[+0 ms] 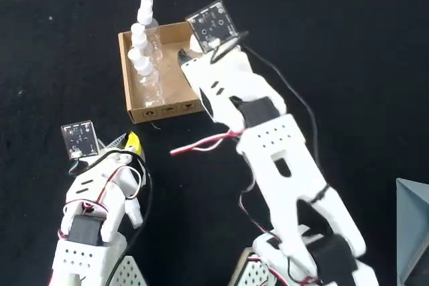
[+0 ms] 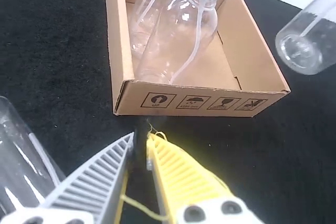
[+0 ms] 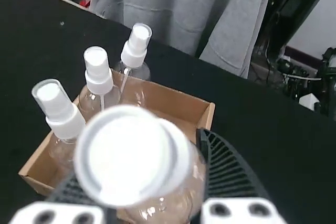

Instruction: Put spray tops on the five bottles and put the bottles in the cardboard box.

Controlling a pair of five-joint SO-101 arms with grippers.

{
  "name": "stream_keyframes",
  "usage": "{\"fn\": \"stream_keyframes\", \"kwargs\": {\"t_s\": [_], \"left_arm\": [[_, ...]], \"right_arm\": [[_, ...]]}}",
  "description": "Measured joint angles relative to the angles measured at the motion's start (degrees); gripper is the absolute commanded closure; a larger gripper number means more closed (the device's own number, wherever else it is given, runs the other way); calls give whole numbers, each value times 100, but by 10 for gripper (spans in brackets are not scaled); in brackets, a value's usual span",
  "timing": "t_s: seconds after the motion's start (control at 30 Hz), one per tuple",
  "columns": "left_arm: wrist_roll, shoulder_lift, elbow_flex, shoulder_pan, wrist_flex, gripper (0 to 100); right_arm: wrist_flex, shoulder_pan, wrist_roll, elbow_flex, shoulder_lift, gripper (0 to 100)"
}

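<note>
High view, widest thing first: looks down on a black table [image 1: 348, 45] with the right arm stretched over the cardboard box [image 1: 167, 108]. Holds a bottle [image 3: 168, 200] in the right gripper [image 3: 152, 182], jaws clamped on its clear body, spray top [image 3: 126, 153] already on. Hangs it high at the box's right side, across the open floor from the standing row. Seems to be mid-placement of the fourth bottle: capping done for this one, setting down not yet done. Likely calls next for lowering straight down onto the bare cardboard under the gripper, then opening the jaws and lifting clear.

Beyond that gripper's tips: three bottles [image 1: 149, 75] upright in a line along one wall of the box, each with a white top. Leaves a wide gap on that side, so risks knocking the nearest one only if the held bottle swings far towards the row.

Rests the left gripper [image 2: 140, 141] low over the table, just short of the box's near wall, jaws almost together and gripping nothing. Shows, close beside those jaws in the left wrist view, a clear curved body [image 2: 18, 166], probably the fifth bottle; cannot tell whether it has a top. Trails a red-and-white cable [image 1: 201, 144] between the arms, apart from the box.
</note>
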Motion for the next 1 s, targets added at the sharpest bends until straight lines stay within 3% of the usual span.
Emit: {"fn": "stream_keyframes", "kwargs": {"t_s": [0.37,1.0], "left_arm": [[0,0,0,0,0,967],[0,0,0,0,0,966]], "right_arm": [[-510,0,0,-545,1073,899],[-527,0,0,-2620,3358,900]]}}
